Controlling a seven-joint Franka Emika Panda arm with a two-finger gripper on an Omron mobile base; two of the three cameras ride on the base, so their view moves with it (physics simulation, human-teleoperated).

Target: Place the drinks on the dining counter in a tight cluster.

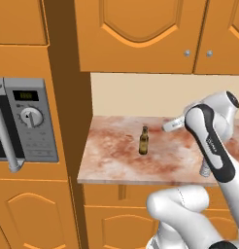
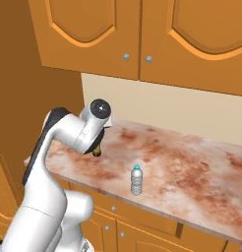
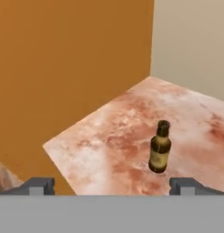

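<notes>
While the arm's wrist hides part of the brown bottle (image 2: 97, 150) in the right base view, the end effector (image 3: 112, 186) hangs wide and empty, bottle upright at one o'clock on the surface (image 3: 109, 136); water bottle (image 2: 136, 180) near the front edge.

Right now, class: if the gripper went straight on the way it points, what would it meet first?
Probably the marbled counter, just left of the brown bottle. The open gripper aims down at the stone; the bottle stands right of centre, though depth is unclear.

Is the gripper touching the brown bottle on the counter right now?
Apart. In the hand view the gripper stands open, and the brown bottle stands upright on the counter beyond the fingertips, bare stone between them.
</notes>
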